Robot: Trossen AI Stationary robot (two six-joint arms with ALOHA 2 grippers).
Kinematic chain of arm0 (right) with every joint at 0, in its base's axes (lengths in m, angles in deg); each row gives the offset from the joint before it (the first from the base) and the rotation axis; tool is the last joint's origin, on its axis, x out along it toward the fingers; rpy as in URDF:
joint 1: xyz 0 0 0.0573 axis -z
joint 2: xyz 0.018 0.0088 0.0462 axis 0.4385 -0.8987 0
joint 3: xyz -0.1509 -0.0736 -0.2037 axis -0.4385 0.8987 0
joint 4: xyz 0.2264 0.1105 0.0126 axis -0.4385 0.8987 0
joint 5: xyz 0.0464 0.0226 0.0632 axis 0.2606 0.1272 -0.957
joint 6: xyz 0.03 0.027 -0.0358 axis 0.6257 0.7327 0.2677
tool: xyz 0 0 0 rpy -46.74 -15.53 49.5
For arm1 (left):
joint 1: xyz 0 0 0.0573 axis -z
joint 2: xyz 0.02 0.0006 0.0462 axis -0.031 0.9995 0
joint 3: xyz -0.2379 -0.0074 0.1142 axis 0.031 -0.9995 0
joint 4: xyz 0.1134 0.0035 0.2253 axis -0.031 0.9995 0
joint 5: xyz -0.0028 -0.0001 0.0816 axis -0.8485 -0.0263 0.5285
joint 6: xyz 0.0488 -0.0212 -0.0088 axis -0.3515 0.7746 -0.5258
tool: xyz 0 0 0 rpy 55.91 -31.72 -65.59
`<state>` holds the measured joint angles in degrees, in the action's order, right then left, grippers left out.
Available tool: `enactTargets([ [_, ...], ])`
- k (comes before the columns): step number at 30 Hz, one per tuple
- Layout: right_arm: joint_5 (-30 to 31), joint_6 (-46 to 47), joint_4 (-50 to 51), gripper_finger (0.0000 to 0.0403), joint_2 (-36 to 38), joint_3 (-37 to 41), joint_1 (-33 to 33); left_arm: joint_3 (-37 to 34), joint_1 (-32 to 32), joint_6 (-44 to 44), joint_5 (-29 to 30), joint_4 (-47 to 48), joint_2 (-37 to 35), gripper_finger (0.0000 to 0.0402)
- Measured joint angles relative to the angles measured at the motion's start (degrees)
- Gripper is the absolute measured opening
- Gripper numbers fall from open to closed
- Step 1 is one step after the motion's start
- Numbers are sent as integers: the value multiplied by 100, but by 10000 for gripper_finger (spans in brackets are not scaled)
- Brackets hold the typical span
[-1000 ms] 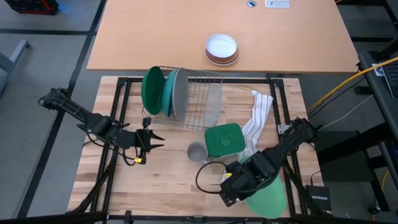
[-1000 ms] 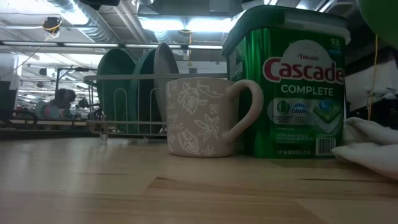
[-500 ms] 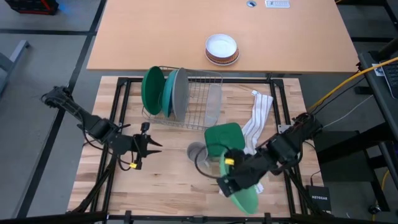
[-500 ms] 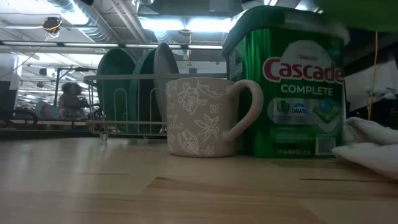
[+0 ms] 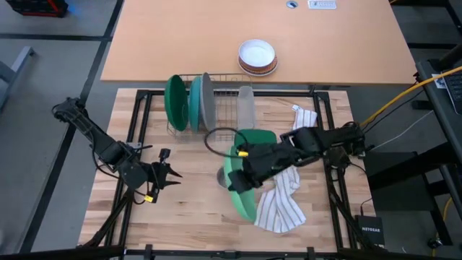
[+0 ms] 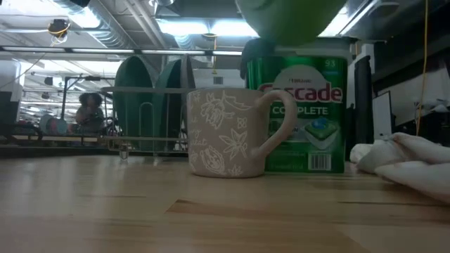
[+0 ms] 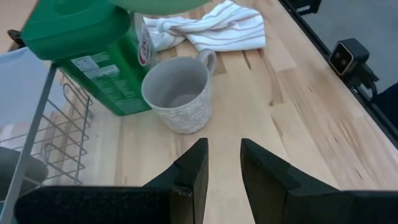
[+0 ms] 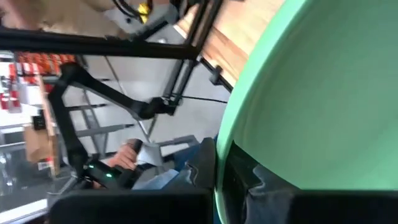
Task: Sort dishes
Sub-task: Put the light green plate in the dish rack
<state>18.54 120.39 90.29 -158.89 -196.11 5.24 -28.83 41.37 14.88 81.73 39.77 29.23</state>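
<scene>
My right gripper (image 5: 240, 180) is shut on the light green plate (image 5: 242, 193), which hangs on edge over the grey mug (image 6: 225, 133) and beside the green detergent tub (image 5: 256, 139). The dark green plate (image 5: 175, 103), teal plate (image 5: 193, 103) and grey plate (image 5: 206, 102) stand on edge in the wire rack (image 5: 225, 115). My left gripper (image 5: 168, 175) hovers open over the table's near left, pointing at the mug (image 7: 180, 93), with nothing between its fingers (image 7: 198, 163). My right gripper pinches the light green plate's rim (image 8: 221, 149) between its two fingers, one on each face. The arm reaches in from the table's right. The plate is lifted clear of the table and stands nearly on edge, its lower rim (image 6: 292, 20) above the mug.
A striped white towel (image 5: 283, 206) lies crumpled right of the mug, reaching to the near middle. A white bowl with a brown rim (image 5: 258, 56) sits on the far tabletop. A pale upright piece (image 5: 246, 108) stands at the rack's right end. A person shows beyond the table (image 6: 88, 112).
My right gripper has risen and swung from the near right corner toward the table's left and far side, turning the light green plate from nearly flat to on edge. The tub has slid toward the far edge, and the towel's near part has been uncovered. My left gripper has drifted toward the near edge.
</scene>
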Motion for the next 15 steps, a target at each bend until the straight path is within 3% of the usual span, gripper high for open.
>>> enactTargets([
  [15,-162,-1669,-599,9,0,2,1014,0,174,254,0,-10,0,84],
])
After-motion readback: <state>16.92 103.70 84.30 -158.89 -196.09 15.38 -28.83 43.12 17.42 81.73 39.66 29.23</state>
